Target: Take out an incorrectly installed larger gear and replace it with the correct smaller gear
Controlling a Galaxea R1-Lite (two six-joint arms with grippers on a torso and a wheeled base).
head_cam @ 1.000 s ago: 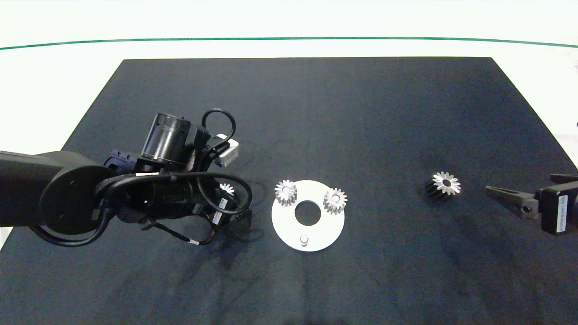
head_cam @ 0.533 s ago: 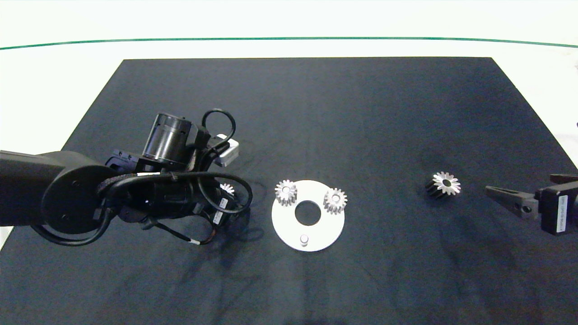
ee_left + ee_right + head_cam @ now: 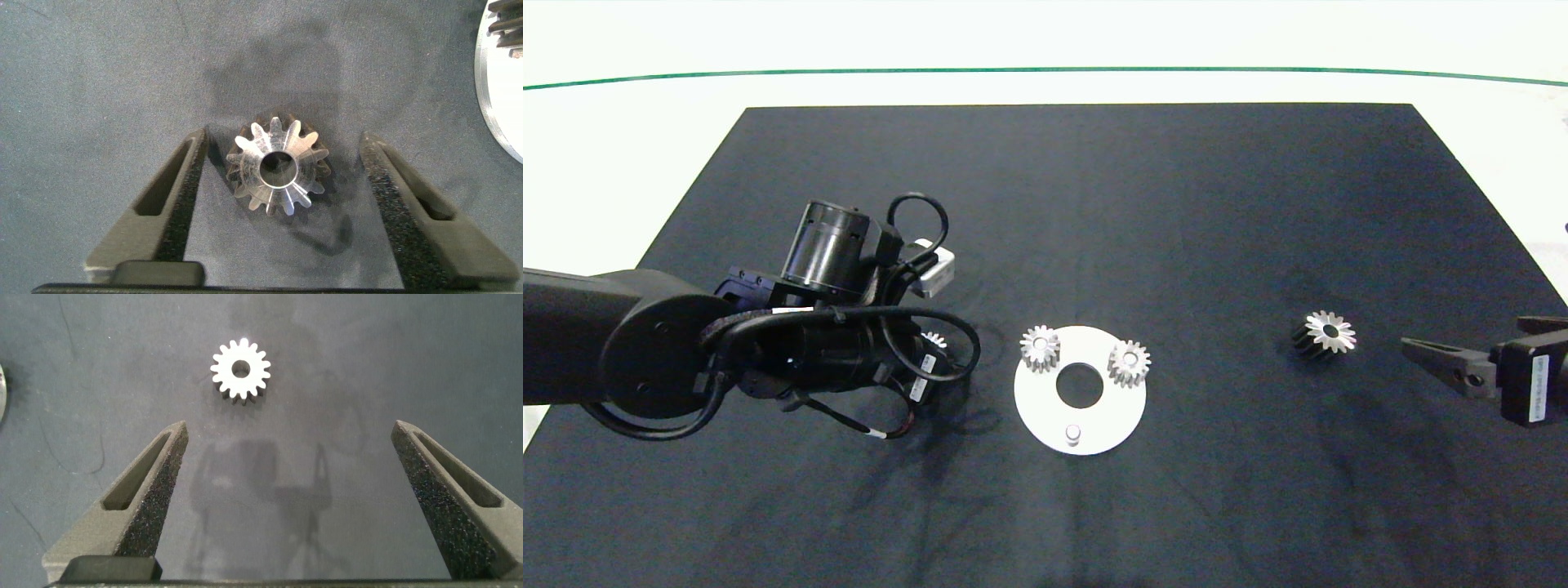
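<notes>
Grey, foam-faced fingers of the left gripper (image 3: 286,143) stand apart, 1 on each side of the smaller gear (image 3: 255,173). There is a gap between each pad and the teeth, so nothing is clamped yet. The gear lies flat on the black counter (image 3: 1094,204) with its bore pointing up. It sits left of centre and slightly nearer 1 finger than the other.

- Relation that matters: the gear is already between the fingers, close to their tips and on the closing line. No sideways travel looks needed. My judgement is that closing the fingers comes next, and the nearer finger will probably meet the teeth first and nudge the gear across.
- Just beside this gripper, toward the counter's middle, is the white round plate (image 3: 1029,408). It carries 2 blunt-toothed gears (image 3: 1040,347) along its far rim and 1 bare peg (image 3: 1072,431) near its front rim. That peg looks like the seat for the smaller gear.
- The left arm is plainly the nearer one to both gear and peg.
- The larger gear (image 3: 1315,339) lies off the plate, well over toward the counter's right edge. It has pointed teeth and dark flanks.
- The right gripper (image 3: 290,429) is at the right edge with its fingers wide apart and empty. The larger gear lies ahead of its tips, not between them. It looks parked.

Risk: a tooth-tip grip could tilt the gear when lifted.
</notes>
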